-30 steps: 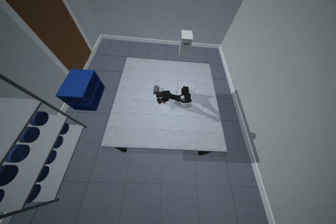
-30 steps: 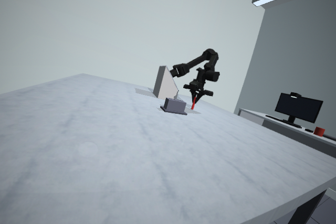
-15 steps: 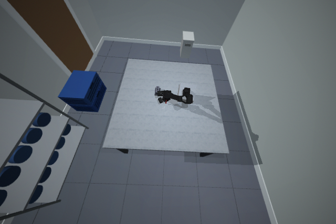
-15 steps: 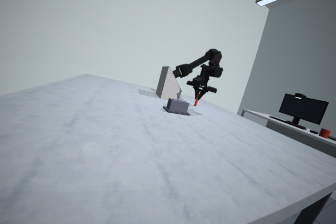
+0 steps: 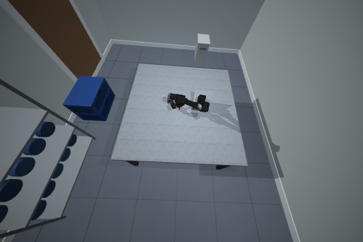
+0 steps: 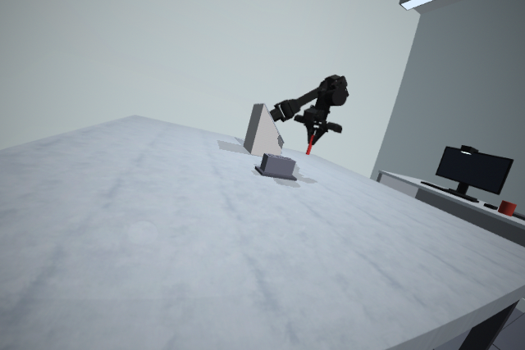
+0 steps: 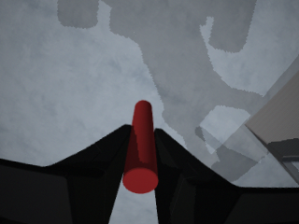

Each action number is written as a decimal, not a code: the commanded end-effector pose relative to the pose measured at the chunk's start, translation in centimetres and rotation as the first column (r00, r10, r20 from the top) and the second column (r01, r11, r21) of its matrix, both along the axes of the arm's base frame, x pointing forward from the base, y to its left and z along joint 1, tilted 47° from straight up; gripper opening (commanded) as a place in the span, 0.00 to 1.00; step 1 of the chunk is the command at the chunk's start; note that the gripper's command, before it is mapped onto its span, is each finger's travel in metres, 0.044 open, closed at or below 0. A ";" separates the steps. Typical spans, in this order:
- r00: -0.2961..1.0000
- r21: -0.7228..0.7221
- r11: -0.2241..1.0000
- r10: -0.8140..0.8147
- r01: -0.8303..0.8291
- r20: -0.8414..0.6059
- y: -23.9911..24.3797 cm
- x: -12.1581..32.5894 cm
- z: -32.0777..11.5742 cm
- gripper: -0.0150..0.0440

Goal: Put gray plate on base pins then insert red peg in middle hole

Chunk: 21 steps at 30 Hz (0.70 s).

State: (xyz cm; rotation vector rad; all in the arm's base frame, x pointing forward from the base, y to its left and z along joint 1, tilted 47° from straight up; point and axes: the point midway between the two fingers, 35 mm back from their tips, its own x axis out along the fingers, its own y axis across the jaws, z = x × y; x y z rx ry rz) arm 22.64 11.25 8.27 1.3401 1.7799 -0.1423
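The red peg is held between the fingers of my gripper, which is shut on it. In the exterior view the peg points down, slightly tilted, and its lower end appears raised off the table. The gray plate appears as a thick block lying flat on the darker base. They stand apart from the peg, to its left and nearer that camera. The pins are hidden, and the plate's holes are too small to tell apart. The arm partly covers this assembly in the top view.
A beige wedge-shaped block stands on the table behind the plate in the exterior view. It also shows at the wrist view's right edge. Blue crates stand on the floor beyond the table.
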 end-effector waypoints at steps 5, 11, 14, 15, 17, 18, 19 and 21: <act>1.000 -0.001 1.000 0.001 -0.001 0.001 -0.4 0.9 -0.3 0.25; 1.000 -0.003 1.000 0.002 -0.002 0.004 -1.0 2.3 -0.8 0.25; 1.000 -0.004 1.000 0.002 -0.002 0.004 -1.4 3.1 -1.1 0.25; 1.000 -0.004 1.000 0.002 -0.002 0.004 -1.5 3.3 -1.2 0.25; 1.000 -0.005 1.000 0.002 -0.002 0.005 -1.8 3.8 -1.4 0.25; 1.000 -0.005 1.000 0.002 -0.002 0.005 -1.9 4.0 -1.5 0.25; 1.000 -0.005 1.000 0.002 -0.002 0.005 -2.0 4.3 -1.6 0.25; 1.000 -0.006 1.000 0.002 -0.002 0.007 -2.3 4.7 -1.8 0.25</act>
